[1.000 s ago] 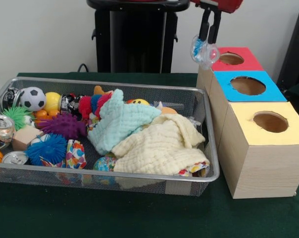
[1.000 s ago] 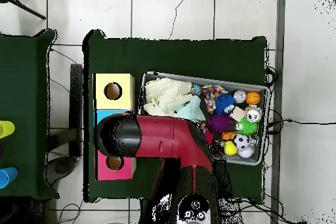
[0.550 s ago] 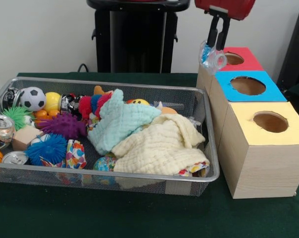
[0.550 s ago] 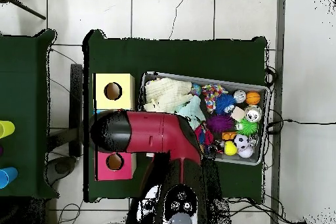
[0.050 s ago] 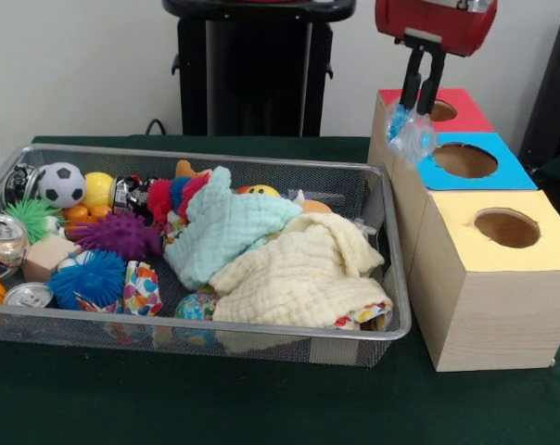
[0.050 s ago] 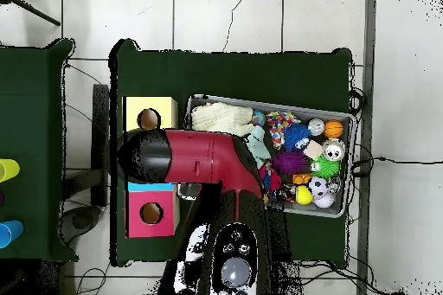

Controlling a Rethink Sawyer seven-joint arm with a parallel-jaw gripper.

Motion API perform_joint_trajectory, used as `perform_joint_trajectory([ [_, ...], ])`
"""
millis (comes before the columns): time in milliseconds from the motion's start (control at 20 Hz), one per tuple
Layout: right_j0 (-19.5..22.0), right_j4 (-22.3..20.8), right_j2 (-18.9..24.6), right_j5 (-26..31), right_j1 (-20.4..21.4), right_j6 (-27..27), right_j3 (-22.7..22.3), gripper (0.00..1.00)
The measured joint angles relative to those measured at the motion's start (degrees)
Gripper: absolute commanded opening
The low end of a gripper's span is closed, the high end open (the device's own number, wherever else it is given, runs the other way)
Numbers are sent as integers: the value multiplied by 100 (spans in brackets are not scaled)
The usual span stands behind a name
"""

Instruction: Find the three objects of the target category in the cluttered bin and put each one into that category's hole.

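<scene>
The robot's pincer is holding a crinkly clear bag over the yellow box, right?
Not quite. The front view shows the pincer holding the crinkly clear bag beside the blue box, not over the yellow box. The rest is right.

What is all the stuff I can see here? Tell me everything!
Wire bin: one, silver mesh, on the green table.
Cloths: two, pale yellow and mint, heaped in the bin's right half.
Spiky balls: purple, blue, green, in the bin's left part.
Soccer ball: one, black and white, bin's far left corner.
Cans: two, silver, and, bin's left end.
Wooden cube: one, tan, beside the cans.
Boxes with holes: three in a row right of the bin, topped red, blue, yellow.
Gripper: one, black, holding a clear plastic item by the boxes.
</scene>
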State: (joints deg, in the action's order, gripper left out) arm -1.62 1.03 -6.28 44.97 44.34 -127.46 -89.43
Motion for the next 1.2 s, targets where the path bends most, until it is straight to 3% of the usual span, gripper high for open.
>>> perform_joint_trajectory([
  [800,-647,523,-334,1,-227,-44,282,0],
  [1200,-443,447,-578,1,-291,-44,331,0],
])
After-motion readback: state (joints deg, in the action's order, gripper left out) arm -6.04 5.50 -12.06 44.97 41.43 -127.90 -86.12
